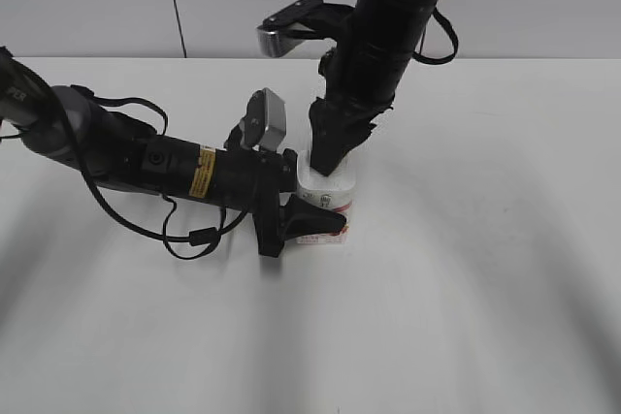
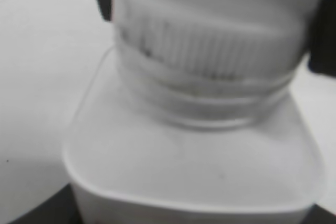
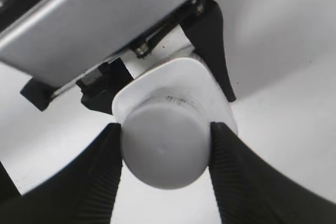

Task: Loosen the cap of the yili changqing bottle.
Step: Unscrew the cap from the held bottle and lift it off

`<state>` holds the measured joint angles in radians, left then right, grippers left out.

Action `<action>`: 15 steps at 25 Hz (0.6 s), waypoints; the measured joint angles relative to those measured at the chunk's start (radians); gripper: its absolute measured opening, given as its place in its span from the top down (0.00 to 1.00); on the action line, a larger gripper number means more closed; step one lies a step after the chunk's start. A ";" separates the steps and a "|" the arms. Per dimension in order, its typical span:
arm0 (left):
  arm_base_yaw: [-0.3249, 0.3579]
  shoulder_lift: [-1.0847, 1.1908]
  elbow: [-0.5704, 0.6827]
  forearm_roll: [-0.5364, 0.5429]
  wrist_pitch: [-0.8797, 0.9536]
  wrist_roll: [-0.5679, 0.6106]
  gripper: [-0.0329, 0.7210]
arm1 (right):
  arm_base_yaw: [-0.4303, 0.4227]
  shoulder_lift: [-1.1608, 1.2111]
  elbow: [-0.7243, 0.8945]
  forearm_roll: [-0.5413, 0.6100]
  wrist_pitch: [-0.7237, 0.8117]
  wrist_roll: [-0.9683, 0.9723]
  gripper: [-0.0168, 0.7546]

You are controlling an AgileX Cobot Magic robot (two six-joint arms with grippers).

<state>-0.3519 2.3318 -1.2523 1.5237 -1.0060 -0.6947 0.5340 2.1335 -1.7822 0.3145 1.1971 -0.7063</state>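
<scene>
The yili changqing bottle [image 1: 336,199] stands upright on the white table, white with a pink-red label. My left gripper [image 1: 309,218] reaches in from the left and is shut on the bottle's body; its wrist view shows the bottle's shoulder [image 2: 194,161] very close. My right gripper [image 1: 333,147] comes down from above and is shut on the cap [image 3: 164,148], one ribbed finger on each side [image 3: 165,129]. The cap's ribbed rim [image 2: 210,40] shows in the left wrist view. In the exterior view the cap is hidden by the right fingers.
The white table [image 1: 485,288] surrounds the bottle, with a pale wall behind. The left arm's body and cables [image 1: 146,167] lie low along the table at the left. The left arm's silver wrist camera [image 3: 105,19] sits just behind the bottle in the right wrist view.
</scene>
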 joint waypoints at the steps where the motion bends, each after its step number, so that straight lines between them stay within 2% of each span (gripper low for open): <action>1: 0.000 0.000 0.000 0.000 0.000 0.000 0.43 | 0.000 0.000 0.000 -0.001 0.000 -0.049 0.46; 8: 0.000 0.000 0.000 0.000 0.000 0.000 0.43 | 0.000 0.000 -0.004 -0.019 0.000 -0.281 0.46; 15: 0.000 0.000 0.000 -0.002 0.002 -0.004 0.43 | 0.001 0.000 -0.009 -0.041 0.000 -0.364 0.46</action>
<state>-0.3519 2.3318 -1.2523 1.5217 -1.0040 -0.6991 0.5350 2.1335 -1.7907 0.2732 1.1971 -1.0704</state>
